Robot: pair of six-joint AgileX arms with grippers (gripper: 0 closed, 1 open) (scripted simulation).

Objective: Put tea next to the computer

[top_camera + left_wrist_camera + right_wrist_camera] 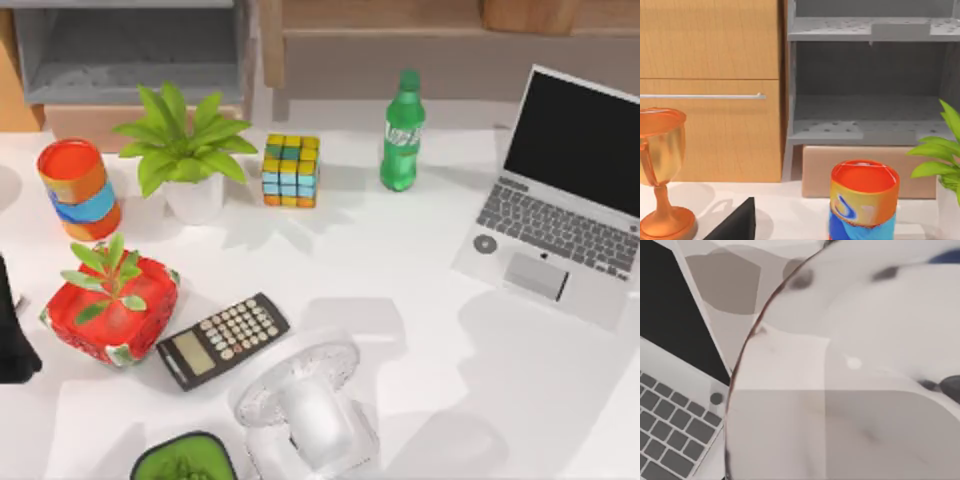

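The tea, a large clear plastic cup with a wide white round lid, is looming close across the centre and right of my right wrist view. Its curved rim is sitting just beside the silver-grey laptop with the black screen and grey keyboard at the left of that frame. I cannot tell whether my right gripper is clasping the cup. I judge that I am carrying out the placing step, with the tea already brought near the computer.

The next move is calling for a steady, upright lowering onto the bare white table beside the laptop, keeping off the keyboard and the screen, and then a release. My left arm is sitting parked at the left edge of the top view.
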